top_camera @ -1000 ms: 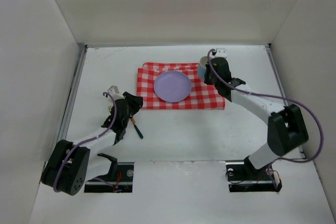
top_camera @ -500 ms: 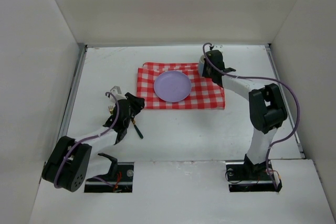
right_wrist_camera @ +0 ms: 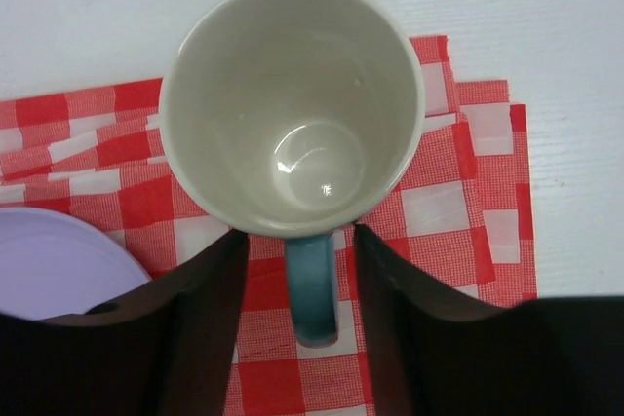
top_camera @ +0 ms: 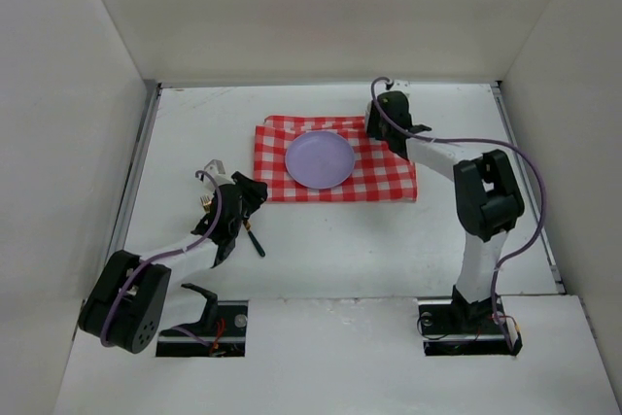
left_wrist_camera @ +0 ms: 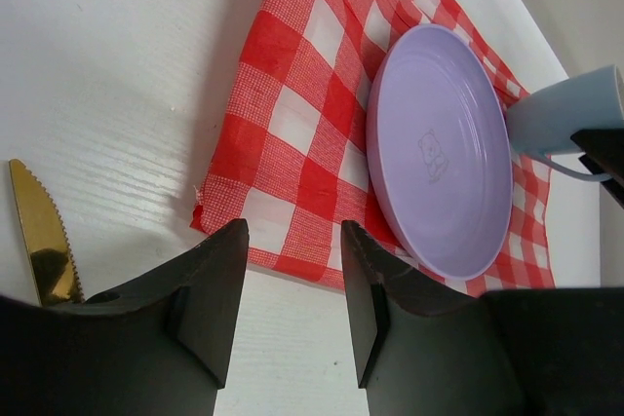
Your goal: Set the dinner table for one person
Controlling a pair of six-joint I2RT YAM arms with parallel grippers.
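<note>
The white dinner table (top_camera: 350, 240) carries a red-and-white checked cloth (top_camera: 389, 182) with a lilac plate (top_camera: 319, 160) on it. A blue mug (right_wrist_camera: 292, 104) with a pale inside stands on the cloth's far right corner, right of the plate. My right gripper (right_wrist_camera: 298, 241) is open above it, and its fingers straddle the mug's handle (right_wrist_camera: 312, 289) with a gap on each side. In the top view the right gripper (top_camera: 381, 126) hides the mug. My left gripper (left_wrist_camera: 292, 241) is open and empty over bare table just in front of the cloth's near left corner.
A gold serrated knife blade (left_wrist_camera: 39, 241) lies on the table left of my left gripper; its dark handle (top_camera: 256, 240) shows in the top view. White walls enclose the table on three sides. Metal rails (top_camera: 136, 172) run along its edges.
My right arm has folded in, its elbow swinging left and farther back, and the gripper has shifted slightly left and back over the mug. The left arm has barely moved.
</note>
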